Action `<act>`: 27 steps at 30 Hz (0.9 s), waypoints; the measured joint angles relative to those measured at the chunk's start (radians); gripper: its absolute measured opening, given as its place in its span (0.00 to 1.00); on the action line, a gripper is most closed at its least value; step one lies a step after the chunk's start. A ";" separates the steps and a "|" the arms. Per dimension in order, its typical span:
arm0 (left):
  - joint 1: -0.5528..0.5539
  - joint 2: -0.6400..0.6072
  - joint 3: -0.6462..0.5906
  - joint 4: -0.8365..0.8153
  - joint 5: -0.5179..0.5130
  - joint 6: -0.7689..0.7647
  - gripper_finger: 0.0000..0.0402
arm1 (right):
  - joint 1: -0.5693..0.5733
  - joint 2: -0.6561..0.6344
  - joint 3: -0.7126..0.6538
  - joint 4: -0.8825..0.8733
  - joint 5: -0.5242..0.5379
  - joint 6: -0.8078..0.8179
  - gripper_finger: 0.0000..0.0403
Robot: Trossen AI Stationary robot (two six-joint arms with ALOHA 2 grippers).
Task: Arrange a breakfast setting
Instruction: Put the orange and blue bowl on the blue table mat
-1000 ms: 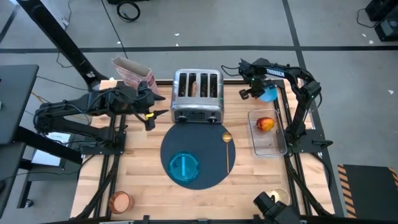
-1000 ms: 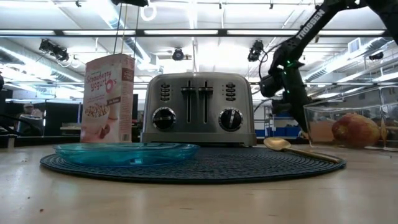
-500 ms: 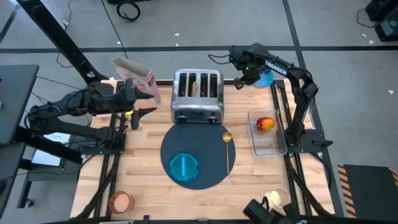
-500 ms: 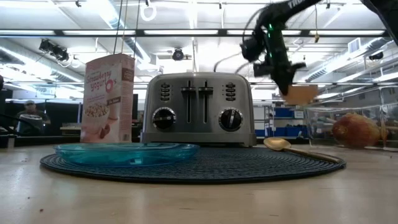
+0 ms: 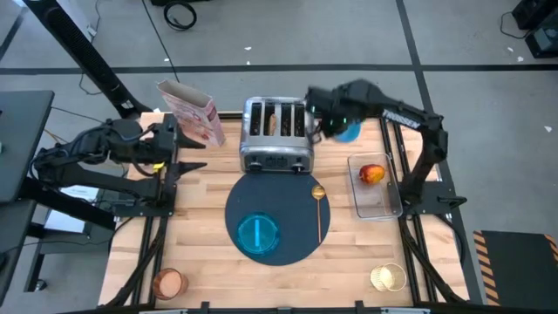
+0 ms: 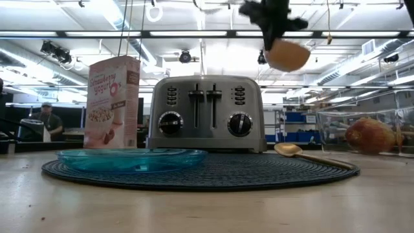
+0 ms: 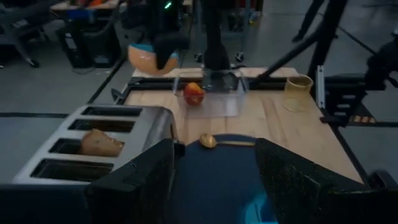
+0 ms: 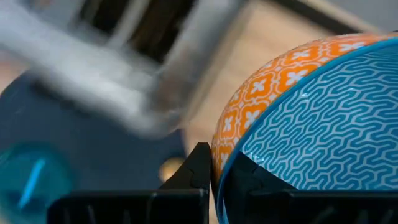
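High view: bowl [image 5: 350,131] seemingly in right hand [image 5: 324,124].

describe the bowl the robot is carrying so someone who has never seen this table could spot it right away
Start at the chrome four-slot toaster at the back of the wooden table. Just to its right, in the air, the right gripper holds a small round bowl by its rim. Its inside is bright blue with a wavy line pattern and its outside orange with white motifs, unlike the clear teal plate lying flat on the dark mat.

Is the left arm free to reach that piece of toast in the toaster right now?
Probably yes. The left gripper is open and empty beside the toaster, and the toast stands uncovered in its slot. The right gripper, holding the bowl, hovers close, though.
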 joint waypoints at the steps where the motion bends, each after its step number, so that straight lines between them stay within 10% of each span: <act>1: -0.004 -0.002 0.000 -0.010 0.004 0.000 0.58 | 0.048 -0.001 0.000 0.000 -0.006 0.039 0.05; 13: -0.034 0.001 0.000 -0.020 0.036 -0.027 0.58 | 0.545 -0.001 -0.040 0.117 -0.122 0.405 0.05; 27: -0.085 0.001 -0.001 -0.021 0.037 -0.090 0.58 | 0.609 0.003 -0.429 0.816 -0.222 -0.408 0.05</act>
